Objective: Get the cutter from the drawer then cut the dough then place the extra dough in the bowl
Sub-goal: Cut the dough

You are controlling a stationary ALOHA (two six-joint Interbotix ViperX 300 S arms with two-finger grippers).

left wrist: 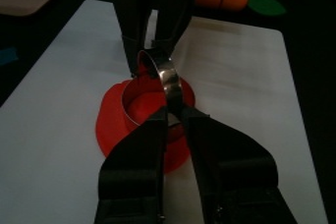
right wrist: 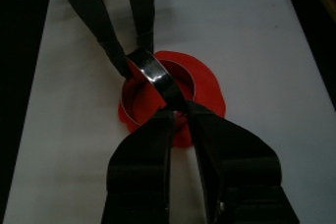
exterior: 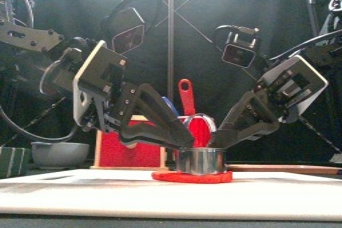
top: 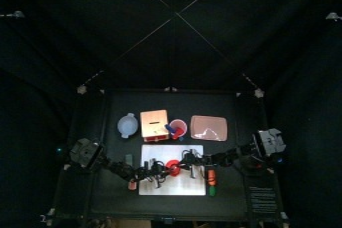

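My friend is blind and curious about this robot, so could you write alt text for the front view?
Two black robot arms slant down from left and right, the left gripper and right gripper meeting at a round metal cutter that stands on flat red dough on a white board. Behind sit a blue-grey bowl and a red drawer front.

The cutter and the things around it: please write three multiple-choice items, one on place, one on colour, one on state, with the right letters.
1. The cutter stands: A hanging in the air; B on the dough, on the white board; C off the board.
2. The dough is: A red; B green; C white.
3. The left claw and right claw are: A wide open; B far from the board; C shut on the cutter.
Answers: 1 B, the ring sits on the disc; 2 A, the front view shows red; 3 C, both wrist views show jaws pinched at its rim.
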